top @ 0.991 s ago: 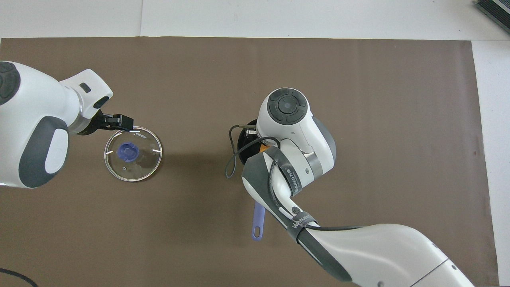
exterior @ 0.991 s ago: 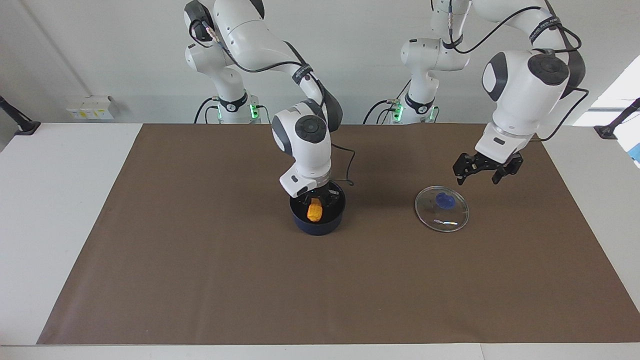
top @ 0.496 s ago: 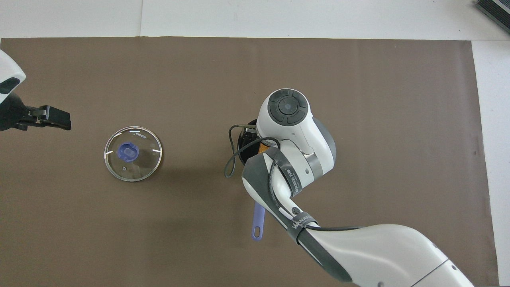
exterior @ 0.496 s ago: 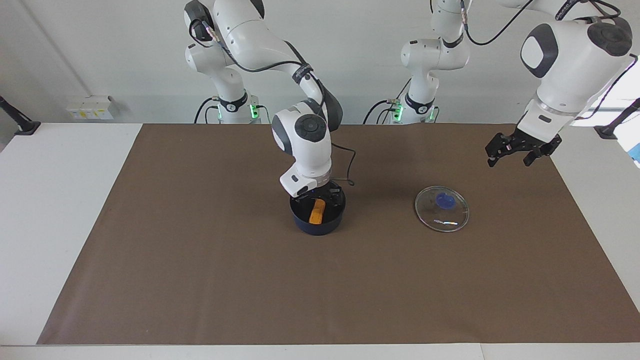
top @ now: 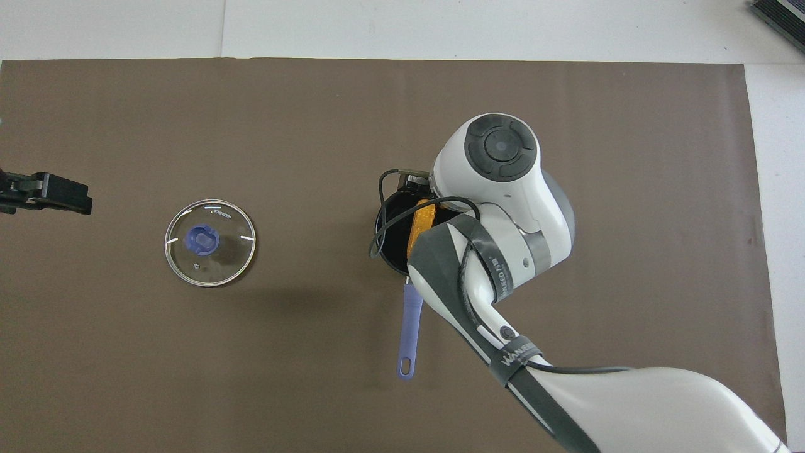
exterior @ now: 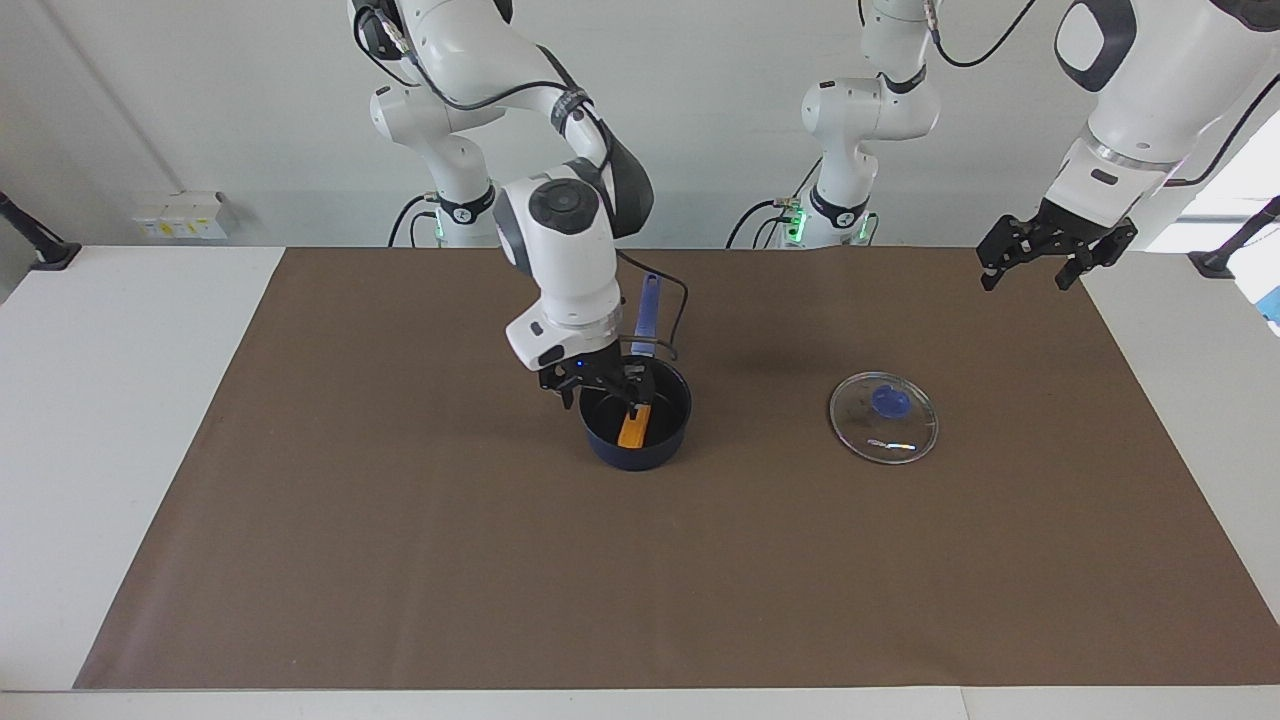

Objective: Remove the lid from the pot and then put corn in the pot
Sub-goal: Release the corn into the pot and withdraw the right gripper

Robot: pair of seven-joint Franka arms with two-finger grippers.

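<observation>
The dark blue pot (exterior: 640, 455) stands near the middle of the brown mat, its long handle (exterior: 649, 308) pointing toward the robots. The yellow-orange corn (exterior: 634, 426) lies tilted inside it and also shows in the overhead view (top: 420, 225). My right gripper (exterior: 600, 383) hangs open just above the pot's rim, on the side toward the right arm's end, and is apart from the corn. The glass lid (exterior: 884, 417) with its blue knob (top: 202, 239) lies flat on the mat beside the pot, toward the left arm's end. My left gripper (exterior: 1035, 262) is open and empty, raised over the mat's edge.
The brown mat (exterior: 400, 560) covers most of the white table. A black cable (top: 377, 233) from the right wrist loops over the pot's rim. The right arm's wrist (top: 503, 189) hides part of the pot in the overhead view.
The right gripper has let go of the corn, which now lies in the pot, then risen and shifted toward its own end. The left gripper has lifted away from the lid.
</observation>
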